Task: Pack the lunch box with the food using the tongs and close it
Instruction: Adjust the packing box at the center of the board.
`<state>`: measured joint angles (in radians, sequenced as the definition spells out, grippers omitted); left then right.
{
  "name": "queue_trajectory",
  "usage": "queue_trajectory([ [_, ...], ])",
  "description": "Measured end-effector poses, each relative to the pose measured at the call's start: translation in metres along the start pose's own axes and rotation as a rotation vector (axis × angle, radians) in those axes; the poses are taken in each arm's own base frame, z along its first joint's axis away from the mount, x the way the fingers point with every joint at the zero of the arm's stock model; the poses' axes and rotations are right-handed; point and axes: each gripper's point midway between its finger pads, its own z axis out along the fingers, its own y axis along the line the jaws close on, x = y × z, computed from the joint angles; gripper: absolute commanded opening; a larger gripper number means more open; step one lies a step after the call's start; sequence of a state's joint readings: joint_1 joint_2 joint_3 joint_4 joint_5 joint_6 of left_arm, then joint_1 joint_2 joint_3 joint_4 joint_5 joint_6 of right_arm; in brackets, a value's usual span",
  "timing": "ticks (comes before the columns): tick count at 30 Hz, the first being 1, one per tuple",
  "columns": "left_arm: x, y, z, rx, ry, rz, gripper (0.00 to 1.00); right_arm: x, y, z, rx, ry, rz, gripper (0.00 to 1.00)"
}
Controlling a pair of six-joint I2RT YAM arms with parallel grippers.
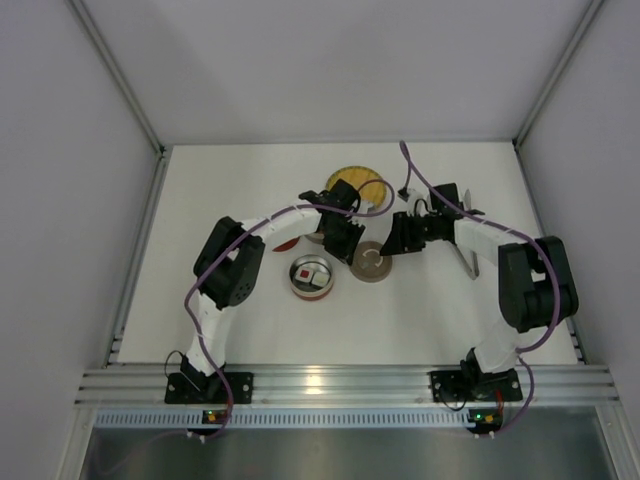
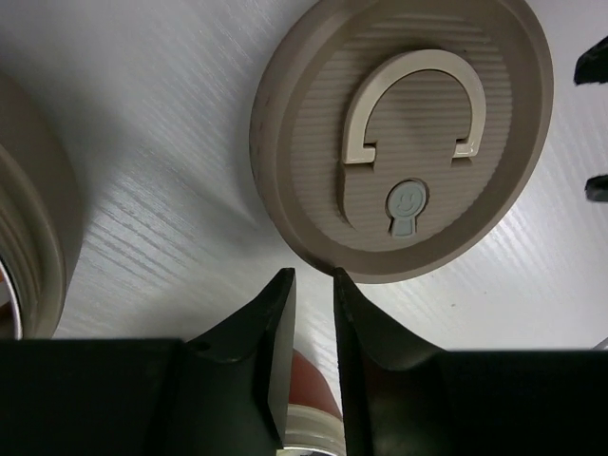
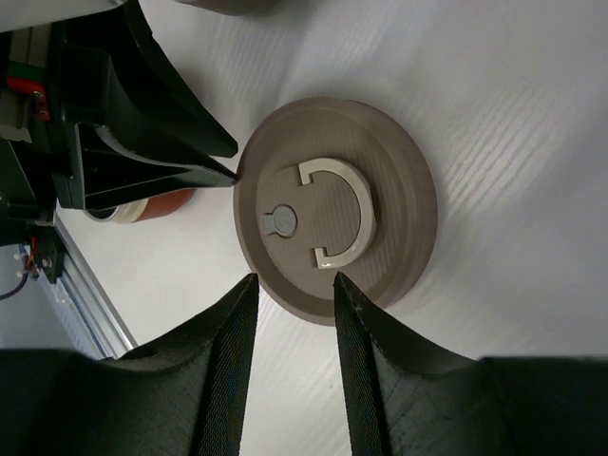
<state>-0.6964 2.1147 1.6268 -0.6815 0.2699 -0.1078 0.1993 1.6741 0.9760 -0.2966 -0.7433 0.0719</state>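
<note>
- Lunch box (image 1: 291,282) stood open on the counter (image 1: 250,180), just left of its lid (image 2: 399,142) in the overhead view.
- Left end effector (image 2: 312,277) held nothing. Its jaws stood at a narrow, empty slot with the tips at the lid's rim.
- Right end effector (image 3: 293,280) was released, its jaws apart, further round the lid's rim.
- Lid lay flat, top up, with its loop handle folded down. It looked like rigid, light, smooth plastic, likely to skid if nudged. The rim, pinched edge-on, seemed the best hold, or the loop.
- Tongs (image 1: 468,262) lay right of the lid, untouched.
- Counted:
  - one lunch box, one lid and one pair of tongs
  - one woven plate (image 1: 362,178) beyond the lid
  - one red-brown round piece (image 3: 157,204) left of the lid
  - two pieces of food (image 1: 305,272) in the box, a red-topped cube and a pale one; any others were too small to tell
</note>
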Motion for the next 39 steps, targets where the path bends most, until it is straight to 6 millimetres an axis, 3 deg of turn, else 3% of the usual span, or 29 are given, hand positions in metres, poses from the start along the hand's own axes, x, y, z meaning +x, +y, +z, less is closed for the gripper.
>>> queue_trajectory([
  [8, -0.005, -0.001, 0.003, 0.002, -0.002, -0.025, 0.22, -0.001, -0.002, 0.012, 0.013, 0.000, 0.000, 0.37],
  [14, -0.008, -0.003, 0.005, 0.013, -0.001, -0.033, 0.15, -0.001, -0.011, 0.018, 0.062, -0.008, 0.012, 0.39],
  [26, -0.008, -0.005, 0.006, 0.023, 0.004, -0.037, 0.11, -0.003, -0.029, 0.024, 0.136, -0.021, 0.015, 0.41],
  [39, -0.005, -0.006, 0.006, 0.031, 0.020, -0.049, 0.07, -0.007, -0.022, 0.036, 0.095, -0.013, 0.004, 0.37],
])
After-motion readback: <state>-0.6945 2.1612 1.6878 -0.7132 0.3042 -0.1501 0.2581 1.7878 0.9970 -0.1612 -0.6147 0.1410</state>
